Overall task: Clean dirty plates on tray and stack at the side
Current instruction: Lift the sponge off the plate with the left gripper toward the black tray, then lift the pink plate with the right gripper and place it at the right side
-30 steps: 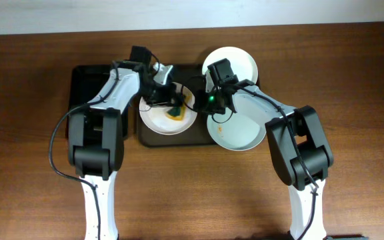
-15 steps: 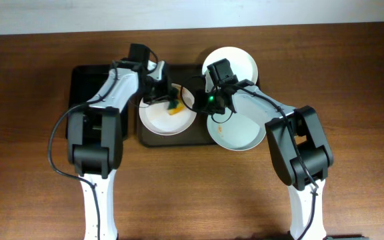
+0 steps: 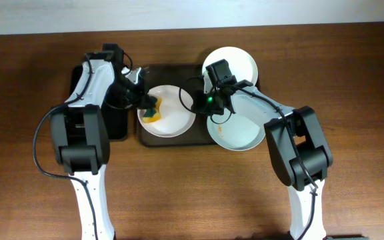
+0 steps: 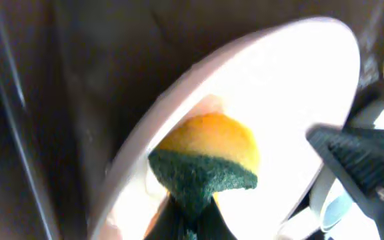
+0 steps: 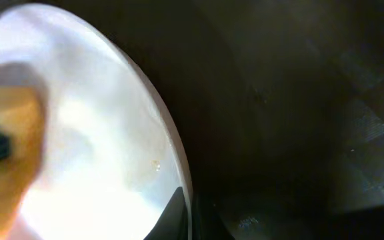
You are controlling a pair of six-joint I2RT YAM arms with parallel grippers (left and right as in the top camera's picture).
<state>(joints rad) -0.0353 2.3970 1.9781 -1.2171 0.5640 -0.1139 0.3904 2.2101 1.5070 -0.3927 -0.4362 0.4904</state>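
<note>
A white plate (image 3: 172,115) lies on the dark brown tray (image 3: 179,139). My left gripper (image 3: 145,107) is shut on a yellow and green sponge (image 3: 153,115) and presses it on the plate's left part. The left wrist view shows the sponge (image 4: 205,160) on the plate (image 4: 292,100), with the gripper (image 4: 192,217) shut on it. My right gripper (image 3: 202,103) is shut on the plate's right rim, as the right wrist view (image 5: 185,213) shows. A pale blue-grey plate (image 3: 240,123) with an orange smear lies at the tray's right. A second white plate (image 3: 235,61) lies behind it.
A smaller black tray (image 3: 85,83) lies left of the brown tray, under my left arm. The wooden table (image 3: 192,193) stretches out in front of both trays. A pale wall edge runs along the back of the table.
My left gripper has dragged the sponge from the plate's upper middle to its left edge, and the left arm has swung left. The right gripper has kept its hold on the rim.
</note>
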